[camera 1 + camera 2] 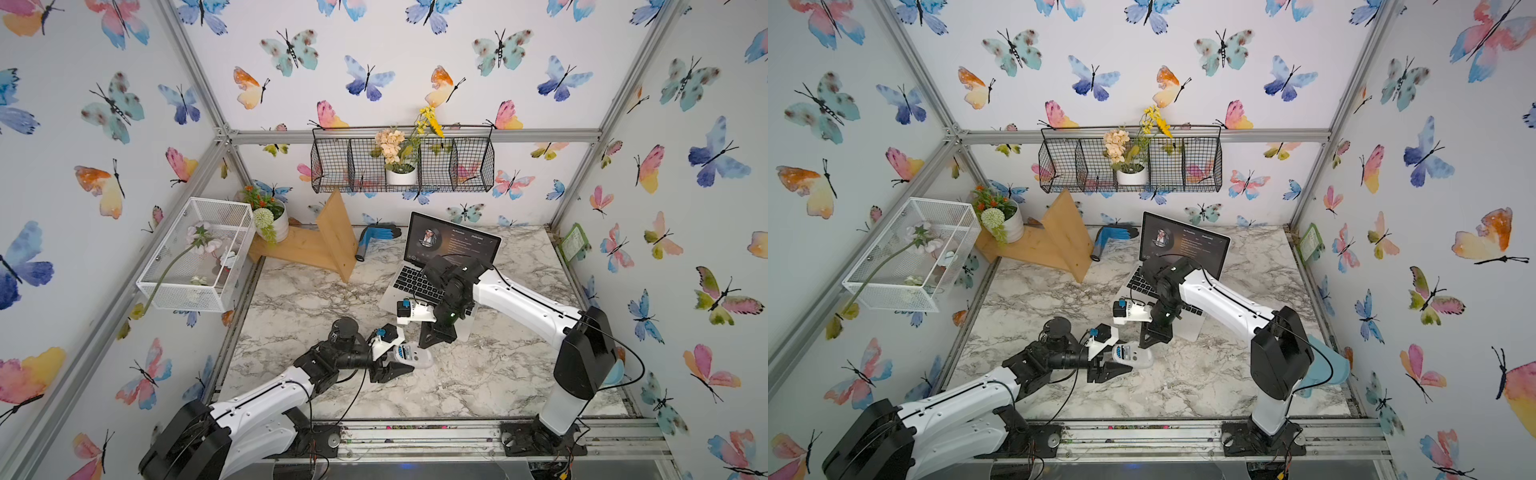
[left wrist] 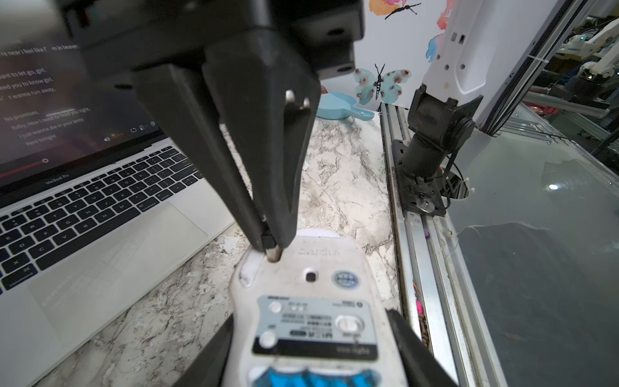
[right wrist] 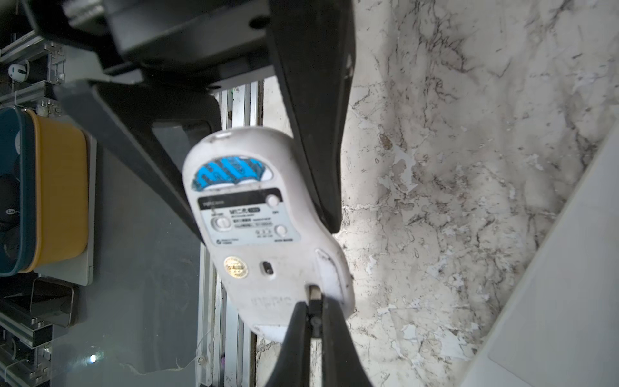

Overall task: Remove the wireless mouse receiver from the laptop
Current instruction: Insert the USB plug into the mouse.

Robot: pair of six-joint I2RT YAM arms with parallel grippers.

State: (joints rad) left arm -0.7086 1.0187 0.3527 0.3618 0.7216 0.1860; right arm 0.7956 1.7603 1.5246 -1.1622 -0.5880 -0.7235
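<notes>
The slim silver laptop (image 1: 415,286) (image 1: 1183,245) (image 2: 100,217) stands open at the back of the marble table. In front of it my left gripper (image 1: 401,355) (image 1: 1121,358) (image 2: 308,321) is shut on a white mouse (image 1: 411,356) (image 1: 1136,354) (image 2: 308,268) (image 3: 261,228), turned underside up. My right gripper (image 1: 423,343) (image 1: 1144,344) (image 2: 271,241) (image 3: 315,306) comes down from above, shut on the wireless mouse receiver (image 2: 269,242) (image 3: 314,295). The receiver's metal plug sits at a slot in the mouse's underside, away from the laptop.
A wooden stand (image 1: 328,245) with a plant pot (image 1: 276,224), blue gloves (image 1: 374,237) and a white wire basket (image 1: 195,253) are at the back left. A blue scoop (image 1: 615,370) lies behind the right arm. A metal rail (image 1: 415,432) runs along the front edge.
</notes>
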